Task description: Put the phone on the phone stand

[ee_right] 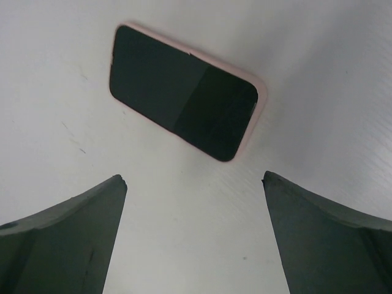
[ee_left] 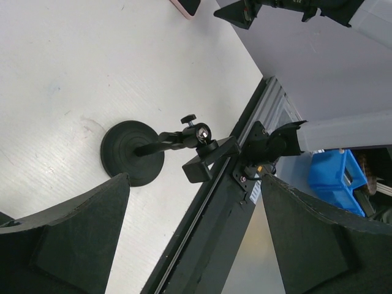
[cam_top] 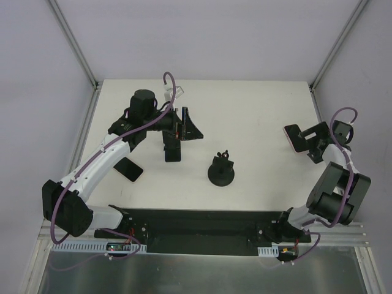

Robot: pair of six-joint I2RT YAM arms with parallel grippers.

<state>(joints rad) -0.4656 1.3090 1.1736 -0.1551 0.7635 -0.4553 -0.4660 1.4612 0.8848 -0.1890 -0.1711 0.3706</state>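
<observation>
The phone point(ee_right: 184, 101) has a pink case and a dark screen and lies flat on the white table at the right point(cam_top: 294, 138). My right gripper point(ee_right: 193, 184) hovers just short of it, open, with only bare table between its fingers point(cam_top: 308, 144). The black phone stand point(cam_top: 220, 170) has a round base, a ball joint and a clamp, and stands mid-table, empty point(ee_left: 131, 153). My left gripper point(cam_top: 185, 144) is open to the stand's left, holding nothing point(ee_left: 193, 180). One corner of the phone point(ee_left: 187, 6) shows at the top of the left wrist view.
A flat black rectangular object point(cam_top: 130, 169) lies on the table beside the left arm. The black mounting rail point(cam_top: 196, 229) runs along the near edge. Metal frame posts point(cam_top: 76, 43) rise at the back corners. A blue bin point(ee_left: 334, 174) sits beyond the table.
</observation>
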